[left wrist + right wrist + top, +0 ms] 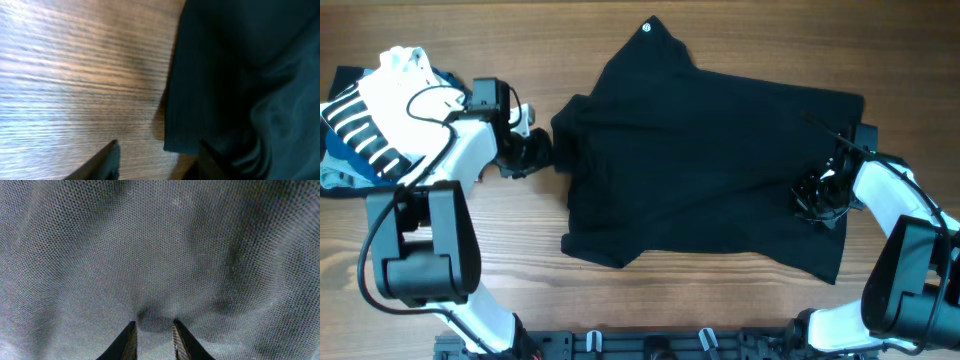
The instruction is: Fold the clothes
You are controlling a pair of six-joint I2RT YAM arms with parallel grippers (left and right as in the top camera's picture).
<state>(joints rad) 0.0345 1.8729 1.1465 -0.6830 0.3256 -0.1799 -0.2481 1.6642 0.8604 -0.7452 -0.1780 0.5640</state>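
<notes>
The T-shirt is plain black, the table brown wood-grain, with a white garment and a navy white-striped garment.

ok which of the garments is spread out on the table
The large plain black soft-fabric T-shirt in the middle of the wooden table. The white garment and the navy white-striped garment are bunched in a heap at the left edge.

No legible text anywhere
</notes>
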